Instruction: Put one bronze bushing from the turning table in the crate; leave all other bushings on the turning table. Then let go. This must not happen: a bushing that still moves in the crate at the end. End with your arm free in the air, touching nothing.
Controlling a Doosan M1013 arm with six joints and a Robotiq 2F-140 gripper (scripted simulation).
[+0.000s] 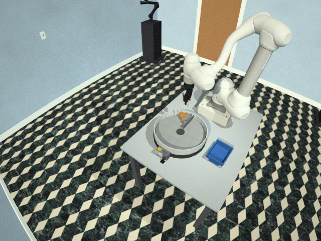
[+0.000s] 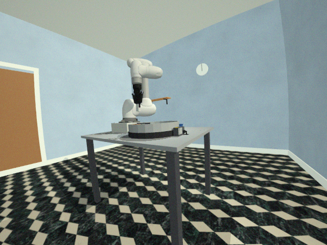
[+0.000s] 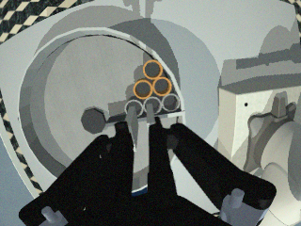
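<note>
Three orange-rimmed bronze bushings [image 3: 152, 79] cluster inside the round grey turning table [image 1: 158, 121]; above that table's rim hangs the black gripper [image 1: 185, 103], jaws nearly closed, empty.

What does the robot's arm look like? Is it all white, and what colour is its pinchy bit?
The arm is mostly white, made of fat rounded joints like big elbows. One long straight part is grey with small dark lettering, too small to read. It stands on a pale boxy base. The tool at the end is black, with two long thin fingers. No cables show.
</note>
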